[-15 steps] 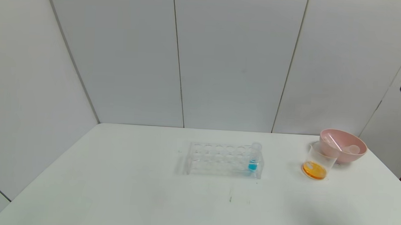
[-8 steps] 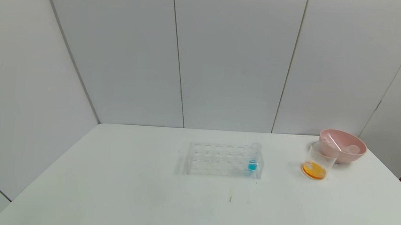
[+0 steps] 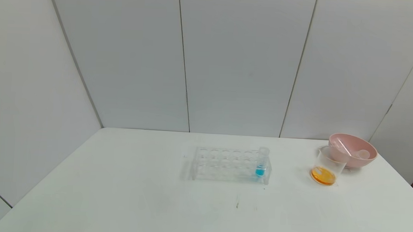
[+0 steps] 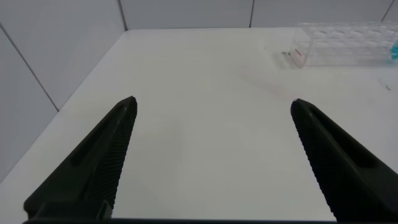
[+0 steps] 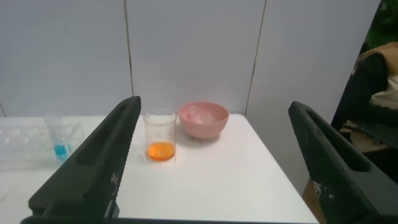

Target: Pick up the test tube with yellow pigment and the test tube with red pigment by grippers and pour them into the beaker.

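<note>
The beaker [image 3: 325, 167] stands at the table's right, against the pink bowl, with orange liquid at its bottom; it also shows in the right wrist view [image 5: 160, 134]. No tube with yellow or red liquid is in view. Two empty clear tubes [image 3: 343, 146] lie in the pink bowl [image 3: 366, 160]. Neither gripper shows in the head view. My left gripper [image 4: 213, 109] is open and empty over the bare left part of the table. My right gripper [image 5: 214, 106] is open and empty, well back from the beaker and facing it.
A clear tube rack [image 3: 225, 164] stands mid-table and holds one blue-liquid tube [image 3: 261, 162] at its right end. The rack shows far off in the left wrist view [image 4: 339, 43]. The table's right edge [image 3: 406, 183] lies just past the bowl.
My right gripper, seen one second ago at the right edge of the head view, has left that view. Beaker, bowl and rack have not moved.
</note>
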Action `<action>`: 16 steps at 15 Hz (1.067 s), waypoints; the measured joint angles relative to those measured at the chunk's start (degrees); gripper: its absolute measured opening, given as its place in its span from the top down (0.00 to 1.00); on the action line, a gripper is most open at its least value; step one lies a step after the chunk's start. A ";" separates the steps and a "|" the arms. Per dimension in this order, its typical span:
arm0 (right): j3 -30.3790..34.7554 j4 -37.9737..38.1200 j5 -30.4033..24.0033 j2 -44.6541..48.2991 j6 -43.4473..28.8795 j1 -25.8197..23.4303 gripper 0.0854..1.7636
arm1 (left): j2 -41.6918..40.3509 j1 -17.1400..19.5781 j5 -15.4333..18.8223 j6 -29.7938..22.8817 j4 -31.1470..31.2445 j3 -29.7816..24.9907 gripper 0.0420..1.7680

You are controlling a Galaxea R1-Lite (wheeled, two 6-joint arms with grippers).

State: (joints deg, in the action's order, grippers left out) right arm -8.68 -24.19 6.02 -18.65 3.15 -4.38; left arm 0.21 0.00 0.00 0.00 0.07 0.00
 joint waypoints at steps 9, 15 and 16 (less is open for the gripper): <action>8.61 15.79 -2.50 8.42 1.15 2.47 0.04 | 0.00 0.00 0.00 0.00 0.02 0.00 0.00; 8.63 24.16 -7.55 17.86 0.98 4.27 0.04 | -0.02 0.00 0.00 0.00 0.02 0.00 0.00; 8.68 24.26 -7.52 18.21 0.60 4.27 0.04 | 0.00 0.00 0.00 0.00 0.00 0.00 0.00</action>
